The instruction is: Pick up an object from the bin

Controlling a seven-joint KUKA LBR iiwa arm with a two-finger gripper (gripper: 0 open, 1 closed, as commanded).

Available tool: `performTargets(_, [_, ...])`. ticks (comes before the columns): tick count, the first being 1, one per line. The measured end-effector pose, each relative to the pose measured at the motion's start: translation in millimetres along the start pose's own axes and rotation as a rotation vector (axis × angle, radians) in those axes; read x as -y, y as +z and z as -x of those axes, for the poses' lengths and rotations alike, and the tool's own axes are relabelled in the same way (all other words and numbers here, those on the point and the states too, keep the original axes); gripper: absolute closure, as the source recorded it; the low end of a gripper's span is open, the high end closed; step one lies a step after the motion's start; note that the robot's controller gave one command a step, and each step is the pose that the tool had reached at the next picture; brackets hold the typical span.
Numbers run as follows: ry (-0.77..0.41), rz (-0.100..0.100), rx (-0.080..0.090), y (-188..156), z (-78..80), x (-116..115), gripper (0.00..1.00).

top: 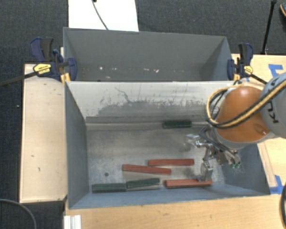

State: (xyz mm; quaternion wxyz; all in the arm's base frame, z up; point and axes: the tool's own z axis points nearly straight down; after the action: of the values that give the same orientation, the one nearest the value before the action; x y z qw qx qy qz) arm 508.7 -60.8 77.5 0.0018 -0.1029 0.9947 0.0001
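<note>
Arm reaches in from the right, orange wrist cover (240, 113) above the bin's (76, 142) right side. Gripper (207, 170) points down just over the right end of the frontmost red-brown bar (188, 183); clenched or released, cannot tell. Count: three red-brown bars (170, 162) mid-floor to front, three dark green bars (143, 183), two front left, one by the back wall.

Soft even light, pale sheen on bin (148, 97)

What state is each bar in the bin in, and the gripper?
Front red bar: flat, unlifted
Left red bar: flat
Upper red bar: flat
Front green bars: flat, end to end
Back green bar: flat, by back wall
Gripper: low over front red bar's right end
</note>
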Motion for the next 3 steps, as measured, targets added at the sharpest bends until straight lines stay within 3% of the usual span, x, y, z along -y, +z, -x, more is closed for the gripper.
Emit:
performTargets(1, [-0.034,0.0,-0.001,-8.7,25.1,59.6,1.0])
performTargets(2, [-0.034,0.0,-0.001,-8.7,25.1,59.6,0.0])
performTargets(3, [-0.034,0.0,-0.001,-8.7,25.1,59.6,0.0])
